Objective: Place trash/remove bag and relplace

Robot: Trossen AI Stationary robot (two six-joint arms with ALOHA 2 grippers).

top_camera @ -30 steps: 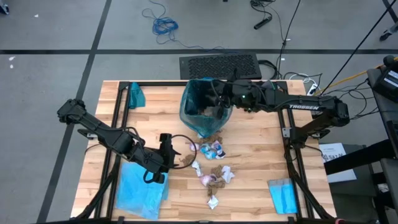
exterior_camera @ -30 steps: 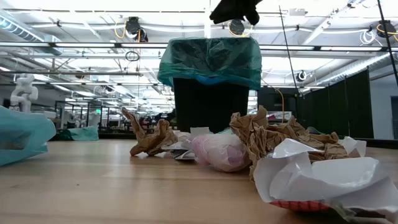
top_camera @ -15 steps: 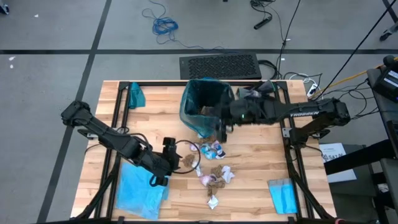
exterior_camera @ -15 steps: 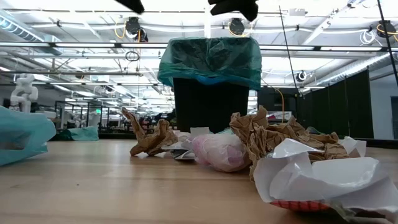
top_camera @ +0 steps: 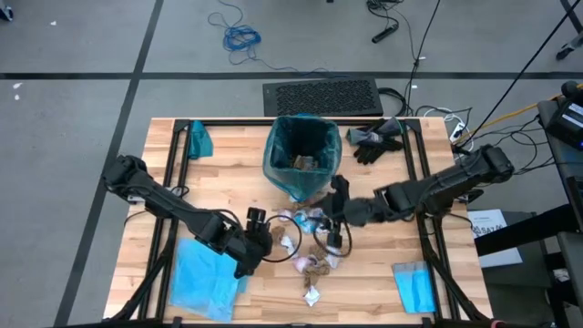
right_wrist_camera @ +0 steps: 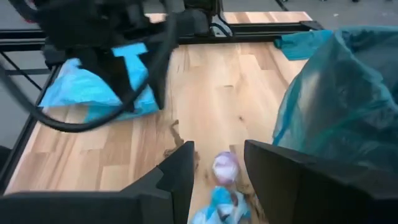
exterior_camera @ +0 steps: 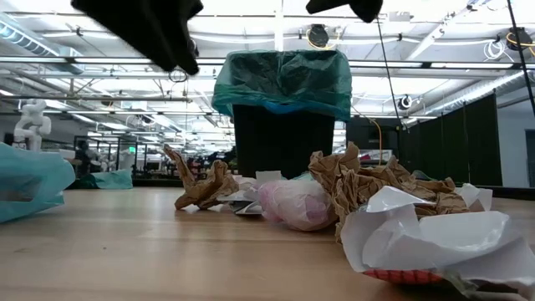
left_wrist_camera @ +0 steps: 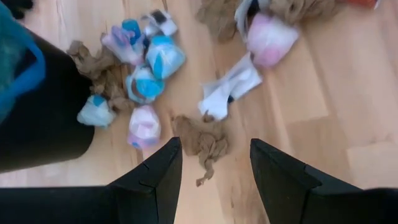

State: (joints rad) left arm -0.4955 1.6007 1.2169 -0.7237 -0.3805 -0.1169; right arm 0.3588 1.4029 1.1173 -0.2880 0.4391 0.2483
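Now the left pincer (left_wrist_camera: 211, 163) hangs open and empty over a brown paper wad (left_wrist_camera: 202, 142) of the trash (top_camera: 314, 246), strewn mid-table in front of the bin. The right pincer (right_wrist_camera: 219, 163), also parted with nothing between its fingers, hovers above the same scraps. The teal bag (top_camera: 301, 155) lines the bin toward the table's far edge.

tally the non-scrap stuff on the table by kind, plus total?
Lined bin: 1
Sky-blue flat bags, one front-left, one front-right: 2
Teal folded piece at the back-left: 1
Black gloves pile: 1
Total: 5
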